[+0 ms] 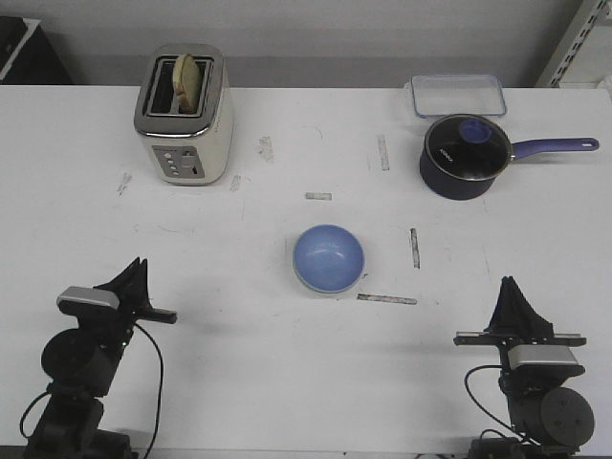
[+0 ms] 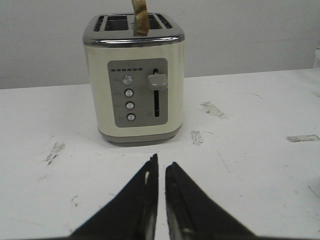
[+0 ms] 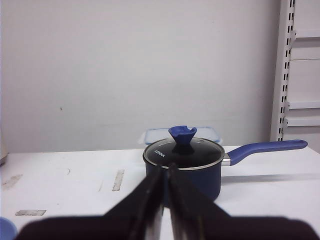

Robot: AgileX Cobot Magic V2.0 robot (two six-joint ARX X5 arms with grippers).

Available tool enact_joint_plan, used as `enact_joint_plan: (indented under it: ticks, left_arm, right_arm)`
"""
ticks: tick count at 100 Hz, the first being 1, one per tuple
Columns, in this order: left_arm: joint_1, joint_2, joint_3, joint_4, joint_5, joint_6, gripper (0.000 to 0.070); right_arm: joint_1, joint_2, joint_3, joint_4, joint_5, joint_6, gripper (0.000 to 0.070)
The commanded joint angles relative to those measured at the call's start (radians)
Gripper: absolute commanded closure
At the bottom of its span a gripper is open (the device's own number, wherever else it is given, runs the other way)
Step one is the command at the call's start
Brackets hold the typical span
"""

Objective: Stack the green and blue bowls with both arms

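Both grippers are empty, fingers pressed nearly together with only a slit between. The left gripper (image 2: pixel 160 167) points at the toaster (image 2: pixel 134 75); the right gripper (image 3: pixel 165 172) faces the saucepan (image 3: pixel 184 162). The blue bowl (image 1: pixel 328 258) sits nested in the green bowl (image 1: pixel 337 289) mid-table, well apart from both.

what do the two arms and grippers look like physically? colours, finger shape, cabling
Both arms are black, with round joint housings. The left gripper and right gripper each have two black fingers tapering to thin tips. A silver-grey block sits on each wrist. Loose black cables loop beside both bases. No labels or markings are legible.
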Motion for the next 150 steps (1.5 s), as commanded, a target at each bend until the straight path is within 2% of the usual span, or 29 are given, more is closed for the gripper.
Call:
enact_joint_plan:
  ticks: [1,20,70,87,108,130,150]
  left_arm:
    - [0.007,-0.068,-0.018,-0.01,0.0,0.001,0.0699]
    - [0.012,-0.239,-0.023,-0.174,0.001,0.002,0.0699]
    - [0.013,-0.396,-0.024,-0.196,-0.004,0.005,0.0699]
    - [0.028,-0.397,-0.062,-0.179,-0.004,0.006,0.0699]
    - [0.083,-0.408,-0.188,-0.033,-0.003,0.005,0.0699]
    - [0.143,-0.431,-0.262,-0.027,-0.003,0.005,0.0699]
    - [0.15,-0.449,-0.335,-0.003,-0.003,0.001,0.0699]
  right_arm:
    - [0.001,-0.001,0.006,0.013,0.0,0.009,0.0692]
    - [0.001,-0.001,0.006,0.013,0.0,0.009,0.0692]
    - [0.001,-0.001,0.006,0.013,0.0,0.009,0.0692]
    - [0.001,-0.001,0.006,0.013,0.0,0.009,0.0692]
    - [0.001,-0.001,0.006,0.013,0.0,0.009,0.0692]
    - [0.001,-0.001,0.006,0.013,0.0,0.009,0.0692]
    - [0.001,-0.001,0.006,0.013,0.0,0.009,0.0692]
